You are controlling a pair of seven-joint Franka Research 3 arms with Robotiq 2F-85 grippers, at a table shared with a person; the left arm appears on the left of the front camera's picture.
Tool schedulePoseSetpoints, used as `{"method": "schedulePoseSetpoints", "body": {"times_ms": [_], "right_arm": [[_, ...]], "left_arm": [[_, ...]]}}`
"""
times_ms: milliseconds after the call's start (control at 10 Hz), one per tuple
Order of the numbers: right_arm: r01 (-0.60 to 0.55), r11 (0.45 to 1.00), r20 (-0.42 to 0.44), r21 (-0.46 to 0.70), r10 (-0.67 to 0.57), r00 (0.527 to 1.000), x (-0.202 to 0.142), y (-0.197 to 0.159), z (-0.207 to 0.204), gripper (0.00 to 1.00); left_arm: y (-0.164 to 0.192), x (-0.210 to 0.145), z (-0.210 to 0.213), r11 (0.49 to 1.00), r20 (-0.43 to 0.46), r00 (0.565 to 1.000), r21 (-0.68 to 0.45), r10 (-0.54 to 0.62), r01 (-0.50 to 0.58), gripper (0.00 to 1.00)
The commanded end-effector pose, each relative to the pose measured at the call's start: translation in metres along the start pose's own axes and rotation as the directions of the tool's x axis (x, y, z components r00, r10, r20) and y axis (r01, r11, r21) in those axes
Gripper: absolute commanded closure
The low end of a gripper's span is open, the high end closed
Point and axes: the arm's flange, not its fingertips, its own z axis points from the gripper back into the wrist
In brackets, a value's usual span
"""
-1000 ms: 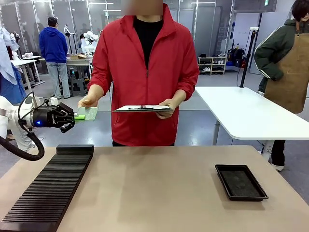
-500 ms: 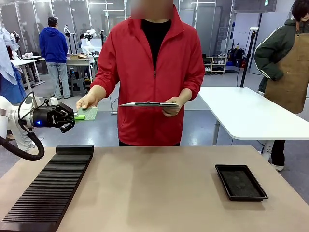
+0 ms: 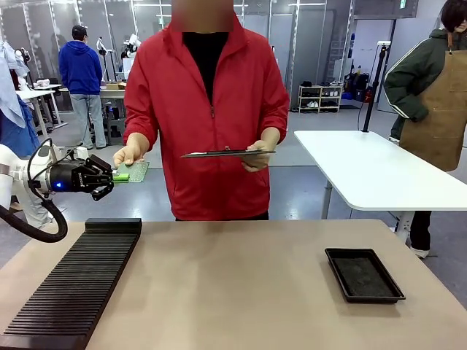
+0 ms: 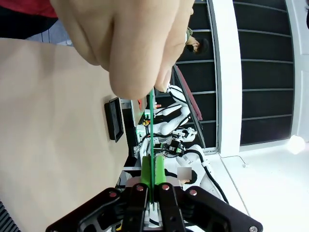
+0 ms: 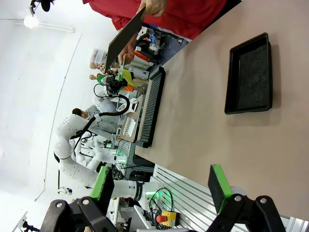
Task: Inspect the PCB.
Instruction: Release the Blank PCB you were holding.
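The PCB (image 3: 136, 171), a thin pale green board, is held level off the table's far left edge. My left gripper (image 3: 119, 176) is shut on its near end. A person's hand (image 3: 128, 154) grips its far end from above. In the left wrist view the PCB (image 4: 152, 116) stands edge-on between my green pads (image 4: 146, 173), and the hand (image 4: 135, 43) pinches its top. My right gripper (image 5: 159, 181) is open above the table with nothing between its fingers.
The person in a red jacket holds a clipboard (image 3: 228, 153) flat in the other hand. A black slotted rack (image 3: 73, 284) lies along the table's left side. A shallow black tray (image 3: 363, 274) sits at the right. A white table (image 3: 372, 171) stands behind.
The person has shifted a little to the left and raised the clipboard slightly. The hand stays on the PCB, and my left gripper has not moved.
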Motion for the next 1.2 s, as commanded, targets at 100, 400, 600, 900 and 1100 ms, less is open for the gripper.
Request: {"method": "schedulePoseSetpoints", "body": {"times_ms": [100,400,600,900,1100], "right_arm": [[-0.018,1.0,0.002,0.011,0.018,1.0,-0.0002,0.0004,0.0012,0.0],[-0.018,1.0,0.002,0.011,0.018,1.0,-0.0002,0.0004,0.0012,0.0],[-0.018,1.0,0.002,0.011,0.018,1.0,-0.0002,0.0004,0.0012,0.0],[-0.018,1.0,0.002,0.011,0.018,1.0,-0.0002,0.0004,0.0012,0.0],[-0.018,1.0,0.002,0.011,0.018,1.0,-0.0002,0.0004,0.0012,0.0]], "left_arm": [[0.0,0.0,0.0,1.0,0.0,1.0,0.0,0.0,0.0,0.97],[-0.0027,0.0004,-0.0009,1.0,-0.006,1.0,-0.015,-0.003,0.003,0.38],[-0.0053,0.0004,0.0008,1.0,-0.003,1.0,-0.019,-0.008,0.008,0.1],[-0.0072,-0.0004,-0.0001,1.0,-0.007,1.0,-0.014,-0.003,0.003,0.0],[-0.0075,-0.0004,-0.0005,1.0,-0.007,1.0,-0.008,-0.002,0.002,0.04]]}}
